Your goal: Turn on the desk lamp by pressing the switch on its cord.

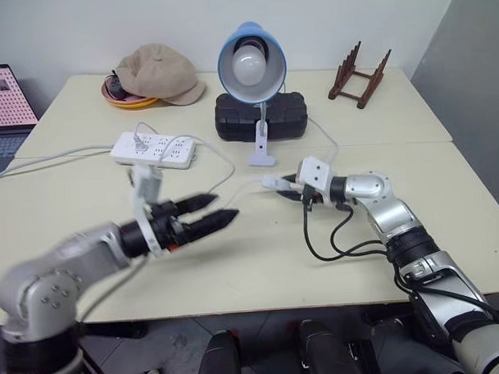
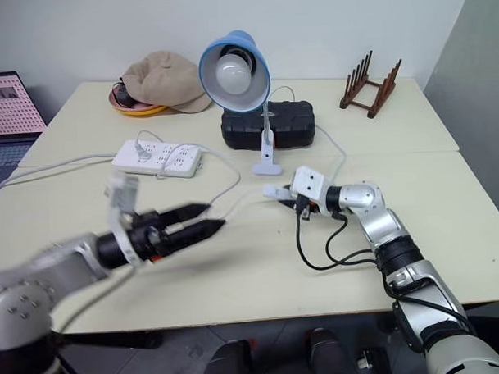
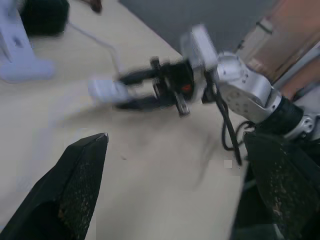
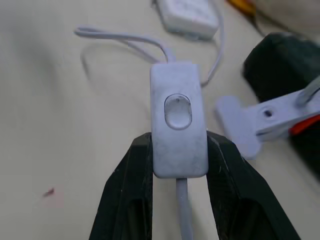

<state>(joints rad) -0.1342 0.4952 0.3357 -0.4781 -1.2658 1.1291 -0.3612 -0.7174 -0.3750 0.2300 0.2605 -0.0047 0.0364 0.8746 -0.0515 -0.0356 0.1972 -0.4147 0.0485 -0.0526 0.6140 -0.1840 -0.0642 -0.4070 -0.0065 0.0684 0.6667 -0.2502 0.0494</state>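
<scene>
**White switch pinched in right gripper, lamp unlit**

Beige table (image 1: pixel 260 269), going left to right in the head views: left gripper (image 1: pixel 211 211) hovers over the near-left part, black fingers spread apart, nothing between them, tips pointing toward the right arm. Behind it a white power strip (image 1: pixel 154 149); further back a tan cap (image 1: pixel 159 71) over an orange dish (image 1: pixel 119 97).

Centre: desk lamp (image 1: pixel 252 62), light-blue shade, big white bulb facing the camera, not glowing. Its white clip base (image 1: pixel 262 154) rests on the table in front of a black case (image 1: pixel 259 117).

Right of the clip: right gripper (image 1: pixel 284 187), fingers closed on the switch (image 4: pixel 177 127), held just above the table. Far right at the back, a wooden rack (image 1: pixel 359 76).

Head views give the switch only as a small white block at the fingertips. Right wrist view adds detail: oblong white body, oval button on top facing up, uncovered; both black fingers (image 4: pixel 132 195) clamp its long sides at the near end. The cord (image 4: pixel 122 37) leaves the far end toward the power strip and the near end down between the fingers.

Left wrist view, blurred, looks across at the right gripper with the white block at its tips.

Left gripper is well apart from the switch.
</scene>
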